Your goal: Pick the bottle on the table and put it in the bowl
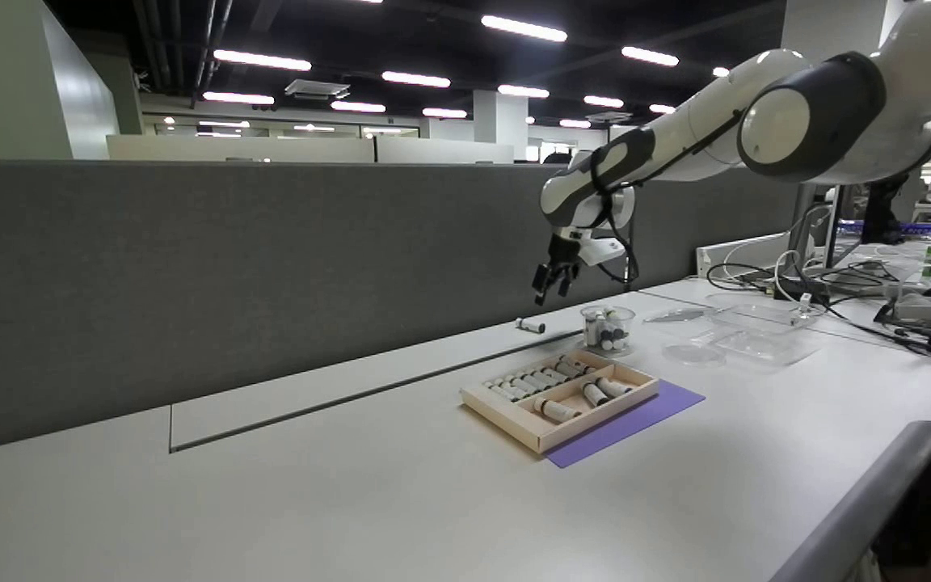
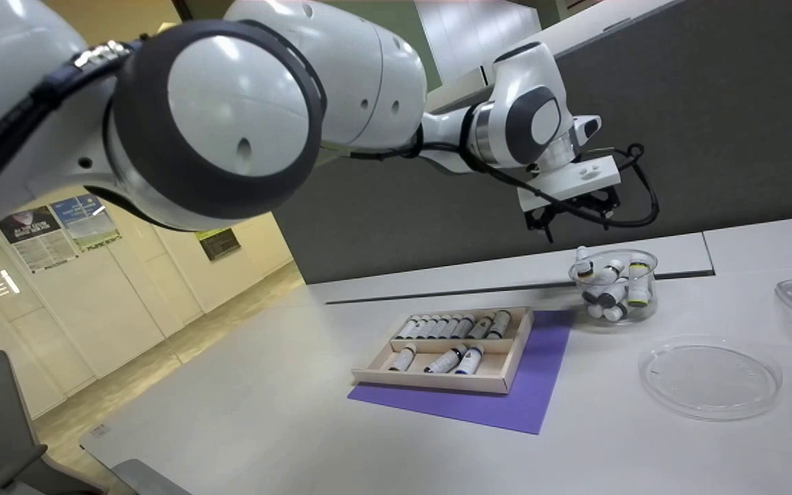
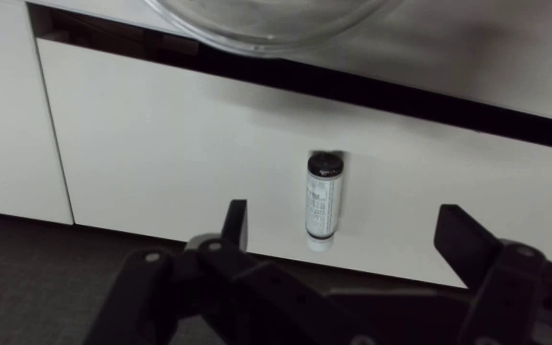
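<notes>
A small bottle with a white label, dark base and white cap lies on its side on the table, on the strip by the partition, in an exterior view (image 1: 530, 326). It also shows in the wrist view (image 3: 323, 203); in an exterior view I cannot tell it apart behind the bowl. The clear round bowl (image 1: 629, 322) holds several similar bottles; it also shows in an exterior view (image 2: 652, 278), and its rim (image 3: 257, 49) shows at the wrist view's top. My gripper (image 1: 553, 294) is open and empty above the loose bottle, which appears between the fingertips (image 3: 343, 211).
A wooden tray (image 1: 506, 416) with several bottles sits on a purple sheet (image 2: 548, 364). A clear round dish (image 2: 711, 378) and other clear pieces lie beyond the bowl. A grey partition (image 1: 271, 275) runs along the table's back edge. Cables (image 1: 845, 283) lie on the right.
</notes>
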Action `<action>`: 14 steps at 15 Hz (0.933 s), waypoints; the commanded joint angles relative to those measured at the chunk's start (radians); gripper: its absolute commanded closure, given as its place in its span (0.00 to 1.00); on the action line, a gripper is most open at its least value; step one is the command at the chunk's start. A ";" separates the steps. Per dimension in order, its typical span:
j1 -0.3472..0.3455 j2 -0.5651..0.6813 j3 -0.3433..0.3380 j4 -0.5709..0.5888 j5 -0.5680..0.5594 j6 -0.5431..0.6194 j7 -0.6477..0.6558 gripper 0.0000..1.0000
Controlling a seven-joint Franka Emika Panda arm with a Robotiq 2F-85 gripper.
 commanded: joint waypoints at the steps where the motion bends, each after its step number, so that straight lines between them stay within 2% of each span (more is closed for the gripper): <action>1: -0.016 0.090 0.032 0.119 -0.009 -0.006 -0.001 0.00; 13: -0.026 0.183 0.051 0.181 0.020 0.036 -0.078 0.00; 14: -0.029 0.190 0.055 0.185 0.021 0.038 -0.091 0.25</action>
